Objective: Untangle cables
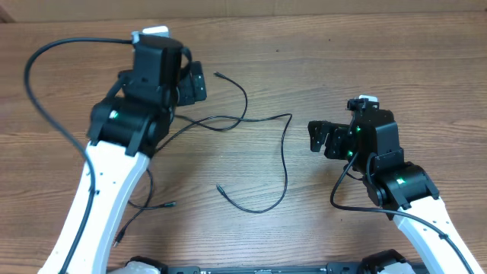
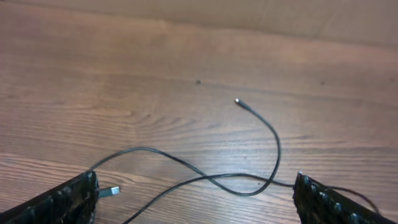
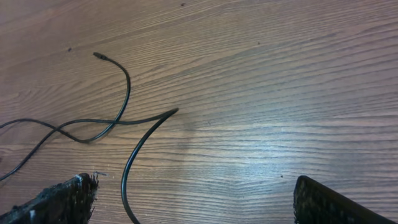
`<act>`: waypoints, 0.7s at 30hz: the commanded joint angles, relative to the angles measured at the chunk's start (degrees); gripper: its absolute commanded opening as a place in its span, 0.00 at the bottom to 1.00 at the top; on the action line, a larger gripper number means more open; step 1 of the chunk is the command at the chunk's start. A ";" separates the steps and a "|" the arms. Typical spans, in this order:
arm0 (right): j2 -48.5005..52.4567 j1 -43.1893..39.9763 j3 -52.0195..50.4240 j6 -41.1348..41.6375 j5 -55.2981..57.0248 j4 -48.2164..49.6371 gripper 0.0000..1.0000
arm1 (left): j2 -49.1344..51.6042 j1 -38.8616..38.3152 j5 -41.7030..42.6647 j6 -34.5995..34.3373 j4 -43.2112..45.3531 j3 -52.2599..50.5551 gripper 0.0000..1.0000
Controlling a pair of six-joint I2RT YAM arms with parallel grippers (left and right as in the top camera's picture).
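Both arms hang over the wooden table (image 1: 380, 46) with nothing in their grip. The left gripper (image 1: 195, 81) has its fingers spread wide over the far left part of the tangle. The right gripper (image 1: 319, 137) is just as wide, standing to the right of the long loop.

The cables (image 1: 284, 164) lie flat in the middle of the table. One curls in from a plug end on the far side and crosses another just below the left gripper, at the crossing (image 2: 211, 179). More cord trails to the near left, partly hidden under the left arm.

My worry is that crossing: if the fingers close there they would likely pinch both cords and drag the tangle along whole. The cords are thin and flat on the wood, so the fingers might scrape the table or let one slip. The hidden stretch could also snag on the arm as it moves
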 commanded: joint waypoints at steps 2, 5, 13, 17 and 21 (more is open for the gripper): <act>0.09 -0.20 1.33 -0.22 -0.33 0.98 1.00 | 4.66 0.57 0.90 -0.13 -0.04 1.25 0.99; 0.09 -0.20 1.33 -0.24 -0.33 0.83 1.00 | 7.63 0.57 0.87 -0.13 -0.04 1.25 1.00; 0.07 -0.20 1.33 -0.24 -0.35 -0.50 1.00 | 17.68 1.53 1.90 -0.13 0.15 1.14 1.00; 0.07 -0.20 1.33 -0.02 -0.35 -0.48 1.00 | 20.46 2.47 1.88 -0.13 0.15 1.03 1.00; 0.07 -0.22 1.33 -0.09 -0.31 -0.90 1.00 | 20.17 2.56 1.90 -0.13 0.17 1.03 1.00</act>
